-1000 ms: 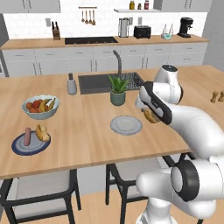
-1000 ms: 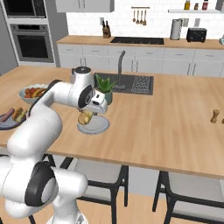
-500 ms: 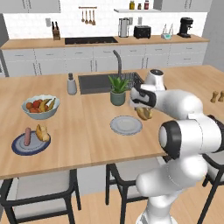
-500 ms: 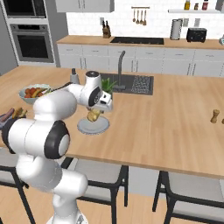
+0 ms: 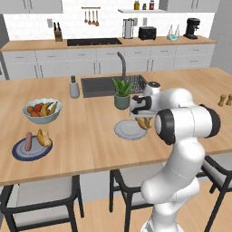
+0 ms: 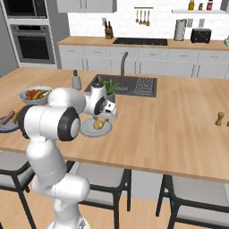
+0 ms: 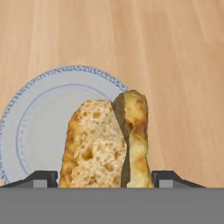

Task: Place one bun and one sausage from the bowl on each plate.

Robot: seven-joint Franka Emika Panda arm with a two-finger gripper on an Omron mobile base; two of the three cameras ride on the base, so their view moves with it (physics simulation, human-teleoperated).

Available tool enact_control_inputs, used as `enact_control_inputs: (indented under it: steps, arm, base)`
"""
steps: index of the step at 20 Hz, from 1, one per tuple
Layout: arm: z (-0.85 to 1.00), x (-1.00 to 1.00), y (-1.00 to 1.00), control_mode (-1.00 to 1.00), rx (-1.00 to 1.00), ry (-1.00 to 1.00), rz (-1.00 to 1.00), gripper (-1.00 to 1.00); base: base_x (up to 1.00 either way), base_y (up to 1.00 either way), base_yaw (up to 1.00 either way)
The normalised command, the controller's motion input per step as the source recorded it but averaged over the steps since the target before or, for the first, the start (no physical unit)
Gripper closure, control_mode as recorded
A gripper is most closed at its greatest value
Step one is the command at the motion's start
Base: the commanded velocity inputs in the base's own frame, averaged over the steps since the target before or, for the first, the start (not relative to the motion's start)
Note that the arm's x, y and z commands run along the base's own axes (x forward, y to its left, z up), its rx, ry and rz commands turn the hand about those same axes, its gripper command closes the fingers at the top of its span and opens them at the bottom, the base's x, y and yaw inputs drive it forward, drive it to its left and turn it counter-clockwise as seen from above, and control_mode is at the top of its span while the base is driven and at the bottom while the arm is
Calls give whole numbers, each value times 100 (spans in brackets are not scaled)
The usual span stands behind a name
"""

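My gripper (image 5: 144, 121) is shut on a golden split bun (image 5: 145, 123), which hangs just above the right edge of the pale grey plate (image 5: 124, 130). From the right base view the bun (image 6: 99, 124) hovers over that plate (image 6: 89, 131) under the gripper (image 6: 100, 122). In the hand view the bun (image 7: 105, 144) stands between my fingertips (image 7: 41, 178), with the plate (image 7: 35, 118) below and to the left. A dark blue-rimmed plate (image 5: 20, 154) at the counter's left holds a sausage (image 5: 29, 141) and a bun (image 5: 44, 137). The bowl is in view.
A white bowl of fruit (image 5: 41, 110) sits behind the blue plate. A potted plant (image 5: 121, 93) stands just behind the pale plate, beside the sink (image 5: 102, 86) and a soap dispenser (image 5: 74, 87). Two small shakers (image 5: 225, 99) are at the far right. Chairs stand under the counter's near edge.
The arm has folded in, carrying the bun left and slightly down toward the pale plate. The grip on the bun has stayed the same.
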Motion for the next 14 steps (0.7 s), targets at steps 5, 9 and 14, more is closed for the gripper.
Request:
enact_control_inputs:
  steps: [5,9,14]
  arm:
    - [-39,1,5,-100,0,0,0,100]
    - [-21,1,11,-100,0,0,0,-100]
    - [0,0,0,-100,0,0,0,-100]
  base:
    - [0,0,0]
    - [0,0,0]
    - [0,0,0]
